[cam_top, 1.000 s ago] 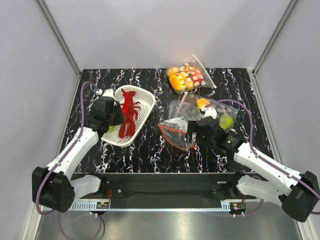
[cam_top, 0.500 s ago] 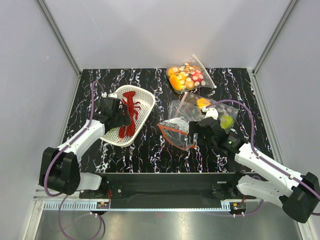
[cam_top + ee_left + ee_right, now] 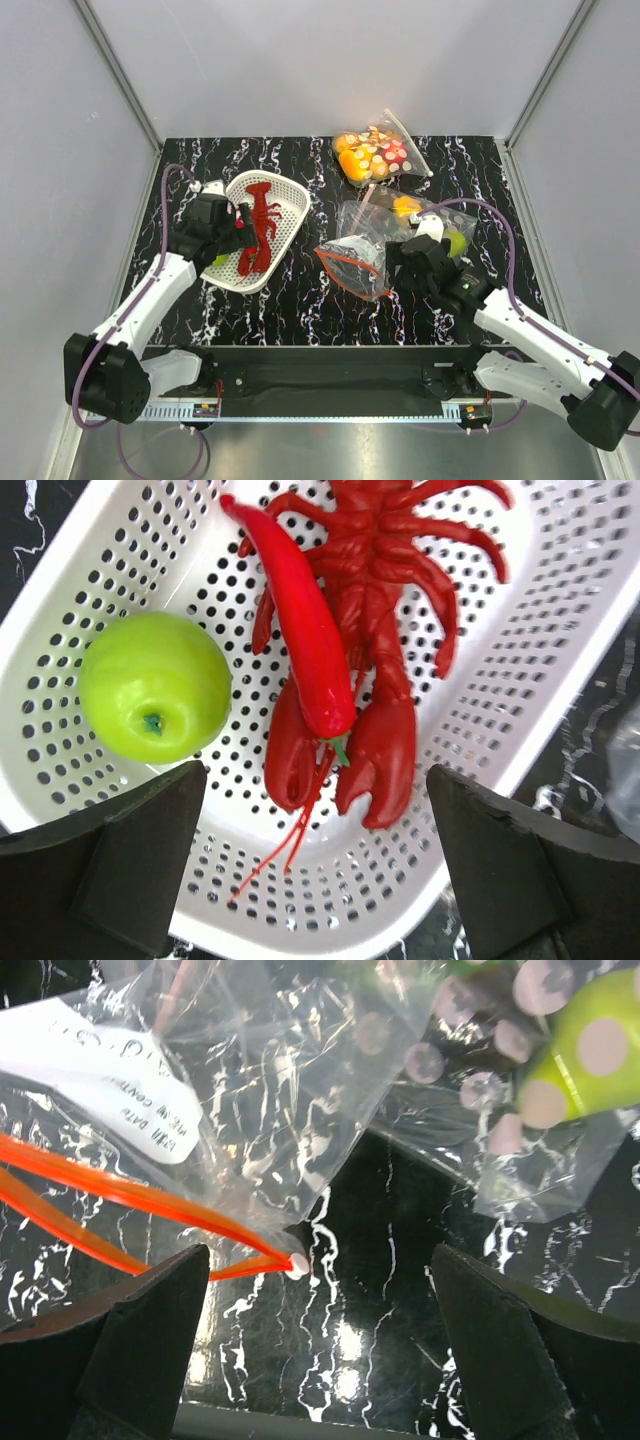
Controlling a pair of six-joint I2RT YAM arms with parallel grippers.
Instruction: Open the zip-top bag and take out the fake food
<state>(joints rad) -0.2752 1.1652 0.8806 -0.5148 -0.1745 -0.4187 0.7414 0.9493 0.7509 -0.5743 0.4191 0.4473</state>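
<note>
The zip-top bag (image 3: 352, 262) lies crumpled mid-table, and the orange zip strips (image 3: 110, 1192) at its mouth are parted. In the white perforated basket (image 3: 291, 204) lies the fake food: the red lobster (image 3: 385, 660), the chili pepper (image 3: 300, 630) resting across it, and the green apple (image 3: 155, 685) beside them. My left gripper (image 3: 318, 830) hovers open above the basket's near end, holding nothing. My right gripper (image 3: 315, 1305) stands open well above the table at the bag's zip corner, and the strip's white end (image 3: 297, 1264) lies between the fingers, untouched.
Two clear polka-dotted bags of fruit lie on the right, one at the back (image 3: 375, 155) and one (image 3: 420, 215) touching the zip-top bag and showing in the right wrist view (image 3: 520, 1070). The black marbled table (image 3: 300, 300) is walled in on three sides.
The left gripper has opened over the basket, and its arm swung right and then back. The right gripper has drawn slightly back from the bag.
</note>
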